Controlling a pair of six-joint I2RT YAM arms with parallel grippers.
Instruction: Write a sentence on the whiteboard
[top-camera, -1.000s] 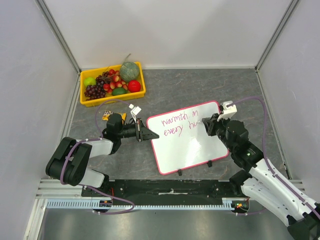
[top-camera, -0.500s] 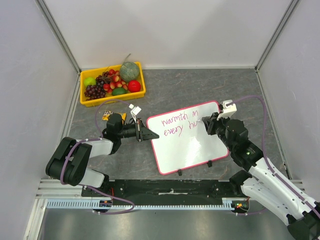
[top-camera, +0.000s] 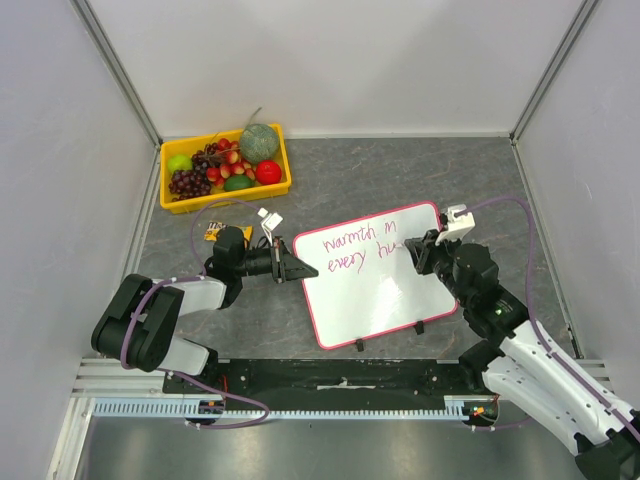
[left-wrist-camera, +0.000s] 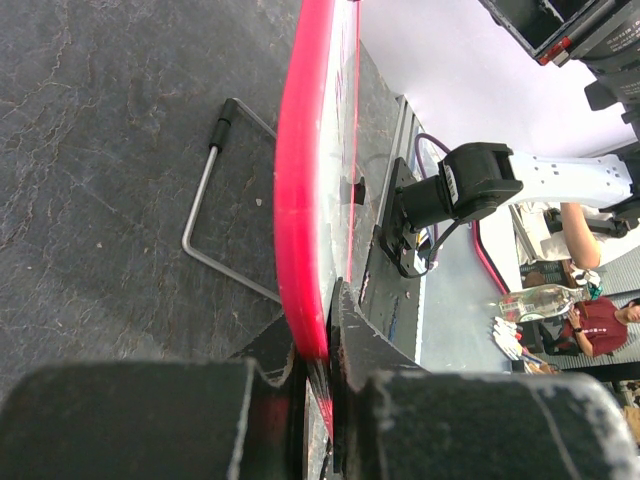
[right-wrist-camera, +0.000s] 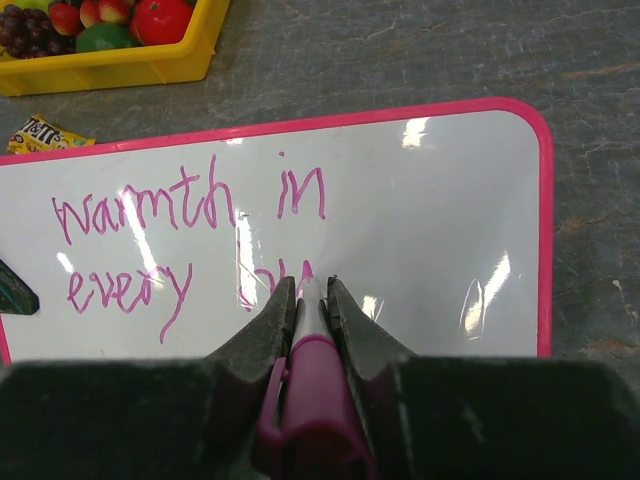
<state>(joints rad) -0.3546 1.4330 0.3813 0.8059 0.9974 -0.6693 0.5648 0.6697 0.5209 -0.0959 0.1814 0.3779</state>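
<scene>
1. grey stone-look tabletop (top-camera: 400, 170) between white walls, seen from above: a yellow fruit tray (top-camera: 215, 202) sits in the far left corner, and the whiteboard (top-camera: 385, 295) lies mid-table toward the near edge, with the sentence (top-camera: 362, 247) on its far half.
2. same view: the left gripper (top-camera: 300, 269) is clamped on the board's left edge, and the right gripper (top-camera: 412, 247) is over its far right part.
3. left wrist: the left gripper (left-wrist-camera: 322, 340) pinches the whiteboard (left-wrist-camera: 300, 200) by its pink-red rim, seen edge-on, and a wire foot (left-wrist-camera: 215, 200) rests on the tabletop (left-wrist-camera: 100, 150).
4. right wrist: the right gripper (right-wrist-camera: 310, 290) grasps a magenta marker (right-wrist-camera: 312, 370) whose tip is on the whiteboard (right-wrist-camera: 440, 230). the sentence (right-wrist-camera: 190, 235) reads "warmth in", then "every hu". a candy packet (right-wrist-camera: 40, 132) lies between the fruit tray (right-wrist-camera: 130, 65) and the board.
</scene>
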